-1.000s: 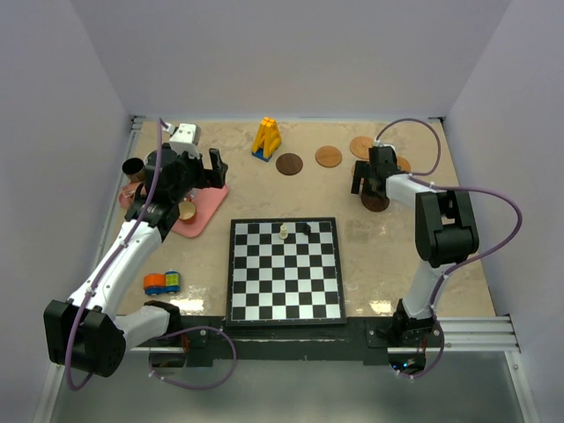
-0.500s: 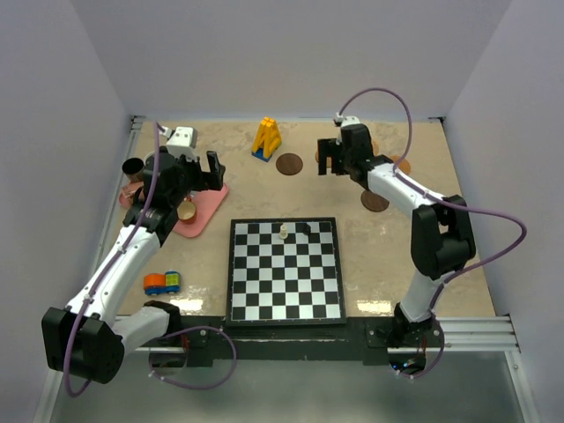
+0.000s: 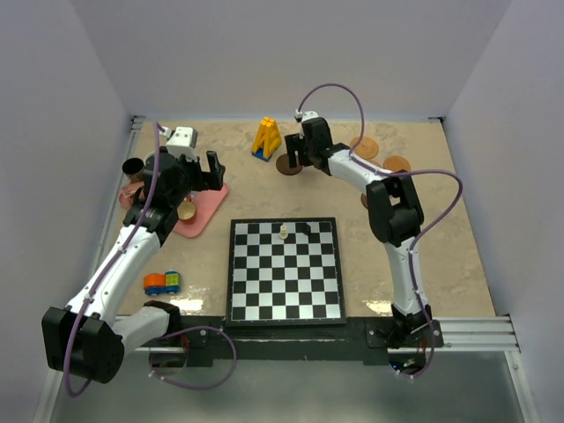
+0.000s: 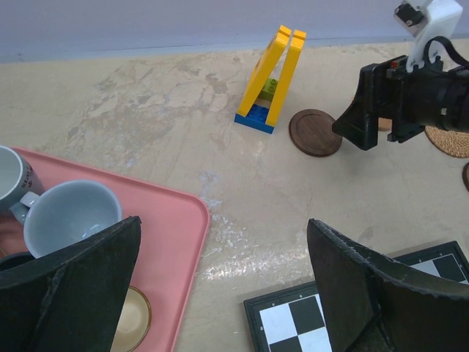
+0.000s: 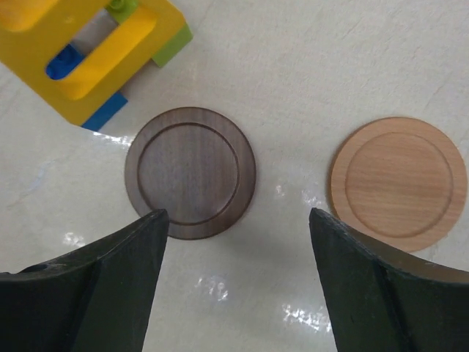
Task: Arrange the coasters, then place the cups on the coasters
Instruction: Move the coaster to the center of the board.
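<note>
My right gripper (image 5: 236,220) hangs open just above the table. A dark brown coaster (image 5: 190,172) lies by its left finger and a light tan coaster (image 5: 398,183) by its right finger; it holds nothing. From above, the right gripper (image 3: 298,159) is at the far middle, partly covering that dark coaster (image 3: 287,166). Two more tan coasters (image 3: 363,147) lie to the right. My left gripper (image 4: 223,224) is open and empty over the edge of the pink tray (image 4: 172,220). On the tray stand a pale blue cup (image 4: 69,216), a grey cup (image 4: 11,172) and a tan cup (image 4: 132,317).
A yellow block structure (image 3: 267,138) stands just left of the dark coaster. The chessboard (image 3: 284,269) with two small pieces fills the near middle. A black cup (image 3: 134,166) sits at the tray's far left. A small orange and green toy (image 3: 162,282) lies near the left arm.
The right arm has swung from the coasters at the far right leftward to the dark coaster beside the yellow blocks. The left arm has not moved.
</note>
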Controlling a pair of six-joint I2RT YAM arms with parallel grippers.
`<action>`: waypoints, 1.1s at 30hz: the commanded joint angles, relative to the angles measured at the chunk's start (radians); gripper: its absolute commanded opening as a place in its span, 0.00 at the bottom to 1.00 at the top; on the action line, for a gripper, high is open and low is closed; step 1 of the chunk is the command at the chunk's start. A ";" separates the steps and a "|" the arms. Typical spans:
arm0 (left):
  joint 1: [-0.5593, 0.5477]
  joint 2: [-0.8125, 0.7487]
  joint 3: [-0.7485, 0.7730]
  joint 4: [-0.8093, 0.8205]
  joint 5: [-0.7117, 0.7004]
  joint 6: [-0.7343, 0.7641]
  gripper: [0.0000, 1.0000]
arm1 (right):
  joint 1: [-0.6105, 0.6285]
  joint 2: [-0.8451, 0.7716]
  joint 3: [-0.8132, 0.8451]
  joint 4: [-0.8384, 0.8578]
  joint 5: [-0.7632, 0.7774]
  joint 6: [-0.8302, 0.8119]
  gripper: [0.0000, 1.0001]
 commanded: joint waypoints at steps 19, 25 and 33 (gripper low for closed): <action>-0.007 0.014 0.013 0.046 0.014 -0.013 1.00 | -0.002 0.187 0.200 -0.090 0.047 -0.052 0.49; -0.007 0.011 0.013 0.045 0.014 -0.013 1.00 | -0.003 0.144 0.104 -0.082 0.044 -0.044 0.45; -0.007 0.005 0.013 0.046 0.017 -0.016 1.00 | -0.002 0.054 -0.028 -0.125 0.090 -0.024 0.44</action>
